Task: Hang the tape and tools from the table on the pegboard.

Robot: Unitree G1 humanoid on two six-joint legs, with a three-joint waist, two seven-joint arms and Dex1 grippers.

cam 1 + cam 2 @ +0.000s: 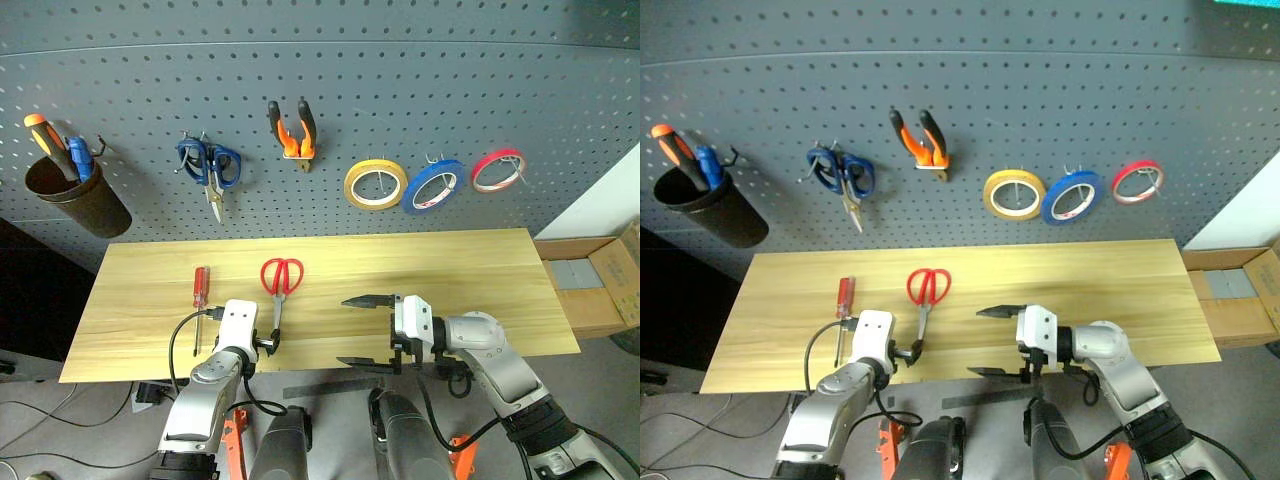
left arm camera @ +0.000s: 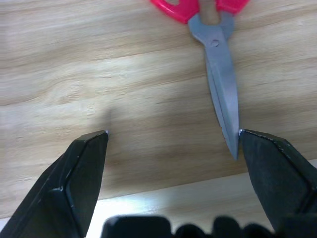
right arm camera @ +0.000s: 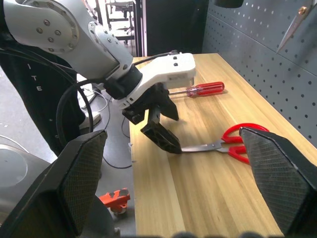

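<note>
Red-handled screwdriver (image 1: 201, 287), slim with a clear handle, is lying near the left end of the light wooden plank table (image 1: 450, 262), still waiting to be hung. Just right of it, red-handled metal scissors (image 1: 281, 280) are lying with their blades pointing to the near edge. The left gripper (image 1: 268, 343) is hovering at that edge with black fingers spread wide, one finger right at the blade tip. The right gripper (image 1: 368, 330), also wide and holding nothing, is pointing leftward over the near edge. On the dark grey pegboard (image 1: 400, 90) behind, orange-and-black pliers (image 1: 293, 129) and a thin blue tape ring (image 1: 433, 186) are already hanging. Closing on the thin blade tip risks a slip, probably nudging the scissors off the edge.
</note>
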